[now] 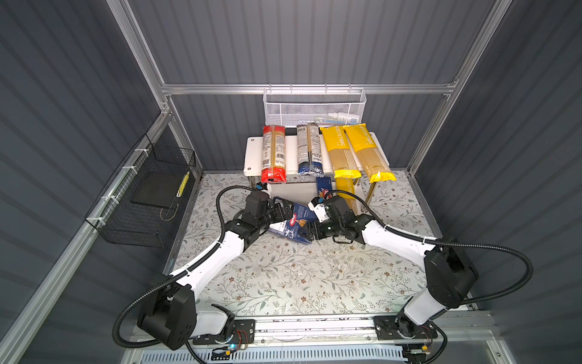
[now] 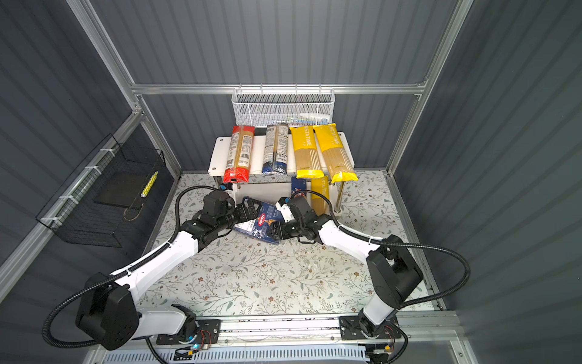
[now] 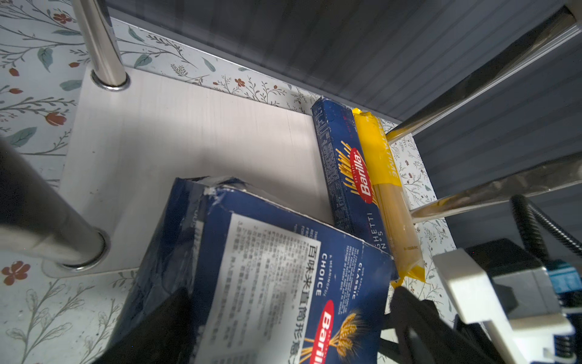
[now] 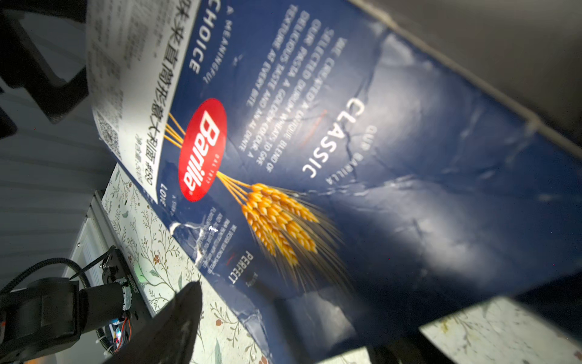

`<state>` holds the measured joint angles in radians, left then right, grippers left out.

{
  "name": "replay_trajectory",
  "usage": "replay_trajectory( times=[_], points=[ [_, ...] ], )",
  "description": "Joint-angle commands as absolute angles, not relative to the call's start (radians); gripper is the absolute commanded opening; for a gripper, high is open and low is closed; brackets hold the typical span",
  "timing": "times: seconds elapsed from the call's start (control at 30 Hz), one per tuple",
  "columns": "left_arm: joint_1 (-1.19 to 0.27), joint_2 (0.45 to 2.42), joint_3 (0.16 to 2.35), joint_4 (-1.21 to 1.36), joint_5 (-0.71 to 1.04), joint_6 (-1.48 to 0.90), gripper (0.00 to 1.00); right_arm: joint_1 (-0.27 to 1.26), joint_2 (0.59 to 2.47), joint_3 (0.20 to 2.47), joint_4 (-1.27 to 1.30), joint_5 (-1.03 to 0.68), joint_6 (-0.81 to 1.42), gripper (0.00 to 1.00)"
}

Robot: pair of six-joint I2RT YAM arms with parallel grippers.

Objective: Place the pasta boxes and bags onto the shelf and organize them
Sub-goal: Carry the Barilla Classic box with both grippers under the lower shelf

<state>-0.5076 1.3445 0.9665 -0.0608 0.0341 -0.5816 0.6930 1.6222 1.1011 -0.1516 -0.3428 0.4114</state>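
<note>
1. Wide Barilla box (image 1: 296, 222) hangs tilted between the two arms, sticker face up, over the counter (image 1: 299, 277). It is just in front of the shelf (image 1: 253, 151) and not yet on it.
2. On its far-left end the left gripper (image 1: 282, 211) is clamped on the cardboard. In the left wrist view one black finger (image 3: 157, 331) lies right against the box.
3. At the opposite end the right gripper (image 1: 311, 231) has its jaws set wide, one by each long edge of the box (a finger (image 4: 176, 324) shows just beside the lower edge in the right wrist view). Whether they actually squeeze the cardboard I cannot tell.
4. Down on the lower board (image 3: 189, 141) the narrow spaghetti box (image 3: 343, 176) and a lone yellow bag (image 3: 381, 164) lie side by side, touching, lengthwise front to back.
5. Up on the top board four bags lie front to back: the red-ended bag (image 1: 274, 154), the blue-ended bag (image 1: 309, 151), then two yellow bags (image 1: 338, 151), with near ends poking past the front edge
</note>
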Motion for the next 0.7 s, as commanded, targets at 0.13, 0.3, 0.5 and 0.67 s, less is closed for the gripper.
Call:
replay_trajectory(
  times=[0.13, 0.3, 0.5, 0.67],
  points=[
    [-0.550, 1.372, 1.018, 0.007, 0.170, -0.582, 0.99, 0.712, 1.585, 1.204, 0.059, -0.378, 0.373, 0.81],
    [-0.551, 1.385, 1.025, 0.005, 0.136, -0.573, 0.99, 0.709, 1.587, 1.204, 0.075, -0.351, 0.382, 0.81],
    [-0.550, 1.408, 1.040, 0.008, 0.113, -0.573, 0.99, 0.706, 1.591, 1.201, 0.132, -0.347, 0.424, 0.82],
    [-0.551, 1.417, 1.060, 0.013, 0.065, -0.557, 0.99, 0.698, 1.615, 1.234, 0.118, -0.311, 0.438, 0.83]
  ],
)
